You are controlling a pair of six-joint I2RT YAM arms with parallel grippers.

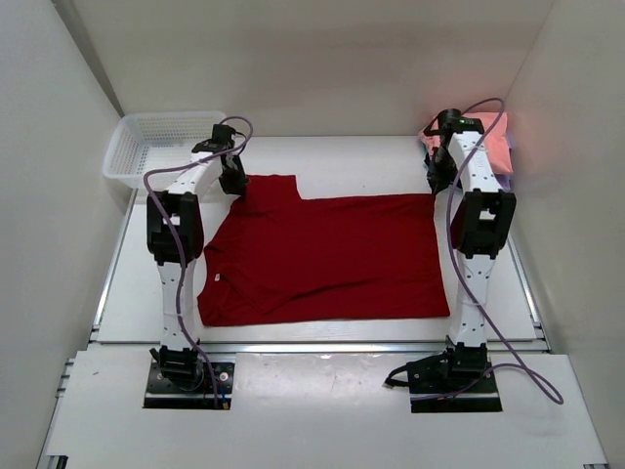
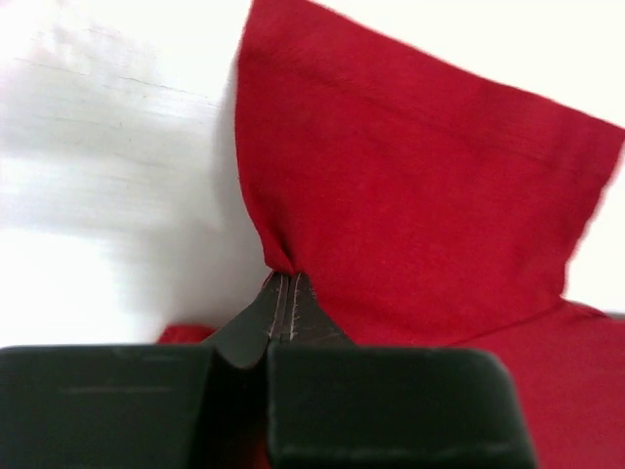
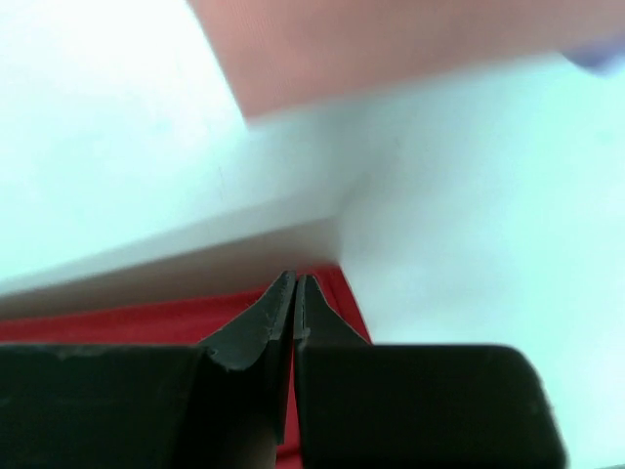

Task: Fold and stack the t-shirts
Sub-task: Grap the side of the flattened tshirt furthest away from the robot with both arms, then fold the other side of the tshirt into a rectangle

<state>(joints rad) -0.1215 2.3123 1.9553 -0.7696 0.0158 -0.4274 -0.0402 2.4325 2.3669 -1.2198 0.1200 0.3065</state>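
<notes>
- The plain dark red cloth t-shirt (image 1: 322, 259) lies spread flat on the white table (image 1: 293, 366) between the two arms. Its collar is toward the left arm and its hem toward the right arm.
- The left gripper (image 1: 234, 184) sits at the shirt's far-left sleeve.
- Left wrist view: the left gripper (image 2: 288, 288) has its black fingertips (image 2: 305, 293) pressed together on a gathered pinch of the red cloth (image 2: 410, 195). The sleeve fans up and outward from the tips, and no gap shows between the jaws.
- The right gripper (image 1: 437, 181) sits at the shirt's far-right corner, on the hem side.
- Right wrist view: the right gripper (image 3: 295, 288) has its jaws closed to a thin seam. The red hem edge (image 3: 146, 318) runs in from the left and meets the tips, and the corner of the cloth shows just right of them. The cloth appears clamped between the jaws.
- The salmon pink folded shirt (image 1: 493, 147) lies at the far-right corner of the table, just behind the right wrist. In the right wrist view it is only a blurred pink patch (image 3: 391, 39).
- The white plastic mesh basket (image 1: 161, 147) stands at the far-left corner, behind the left gripper and apart from the red shirt.
</notes>
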